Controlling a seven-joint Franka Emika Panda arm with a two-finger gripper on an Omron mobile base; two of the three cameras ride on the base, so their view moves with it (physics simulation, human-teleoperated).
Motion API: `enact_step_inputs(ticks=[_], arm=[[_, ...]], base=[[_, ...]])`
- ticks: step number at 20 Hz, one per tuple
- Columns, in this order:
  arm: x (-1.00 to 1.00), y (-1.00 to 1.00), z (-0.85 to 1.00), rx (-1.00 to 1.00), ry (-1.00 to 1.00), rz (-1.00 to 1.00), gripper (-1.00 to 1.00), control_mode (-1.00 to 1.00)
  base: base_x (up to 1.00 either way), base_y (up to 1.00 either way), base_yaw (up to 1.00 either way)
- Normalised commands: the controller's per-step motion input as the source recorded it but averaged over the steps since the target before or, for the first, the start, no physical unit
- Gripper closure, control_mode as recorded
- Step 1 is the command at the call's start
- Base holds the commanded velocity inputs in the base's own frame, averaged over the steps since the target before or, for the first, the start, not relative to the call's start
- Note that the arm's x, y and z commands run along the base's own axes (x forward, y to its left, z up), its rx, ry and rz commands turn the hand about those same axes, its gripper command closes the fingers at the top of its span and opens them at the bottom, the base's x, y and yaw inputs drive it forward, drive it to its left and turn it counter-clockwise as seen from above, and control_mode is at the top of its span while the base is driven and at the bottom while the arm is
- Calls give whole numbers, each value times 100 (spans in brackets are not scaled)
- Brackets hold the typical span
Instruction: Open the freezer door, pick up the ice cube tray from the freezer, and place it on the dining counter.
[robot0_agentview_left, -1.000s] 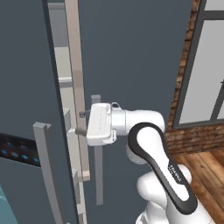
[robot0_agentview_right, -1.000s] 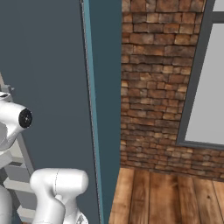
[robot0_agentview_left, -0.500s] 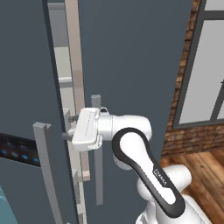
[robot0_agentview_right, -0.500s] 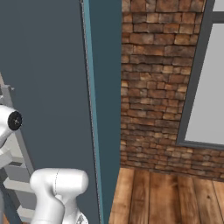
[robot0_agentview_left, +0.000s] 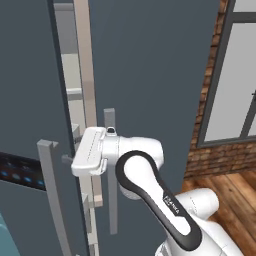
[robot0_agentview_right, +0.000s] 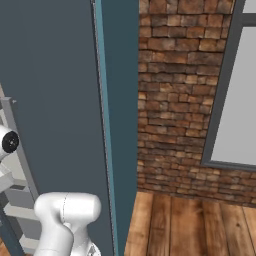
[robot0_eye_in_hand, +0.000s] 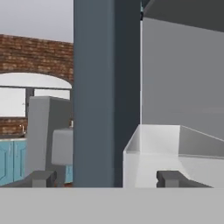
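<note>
**kitchenbot_q:** Pulling the tall slate-grey freezer door with the black blue-lit panel (robot0_agentview_left: 27, 100) wider is judged to be the step in hand. How should it be done properly?

**panda_fan:** The door is only ajar atm. In the hand view its slate edge is seen standing between the dark fingertips (robot0_eye_in_hand: 170, 178) of the two-finger gripper (robot0_eye_in_hand: 107, 178). The jaws are spread apart, w/ nothing clamped and no contact visible. IMO the edge should be hooked or pinched lightly, then swept along the hinge arc, not dragged straight back. The long grey vertical bar handle (robot0_agentview_left: 50, 200) should be kept clear of the wrist. The white plastic door bin (robot0_eye_in_hand: 153, 153) sits just beside one fingertip, so it shouldn't be snagged.

**kitchenbot_q:** And the ice tray?

**panda_fan:** Its spot inside can't be told yet, the gap is too narrow.

**kitchenbot_q:** Any text to be read?

**panda_fan:** Pale lettering on the arm's black band (robot0_agentview_left: 170, 202) is read as "FRANKA", partly legible. The panel's blue marks are too small to be read.
</note>
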Motion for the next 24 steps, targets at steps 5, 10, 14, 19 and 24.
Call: enact_step_inputs(ticks=[5,10,14,19,24], arm=[[-10,46,-19,0,0,3,-100,-100],[-49,57,-8,0,0,10,-100,-100],[-59,62,-8,0,0,15,-100,-100],[-57,63,-7,0,0,16,-100,-100],[-49,64,-11,0,0,17,-100,-100]], base=[[0,0,0],[0,0,0],[0,0,0],[0,0,0],[0,0,0]])
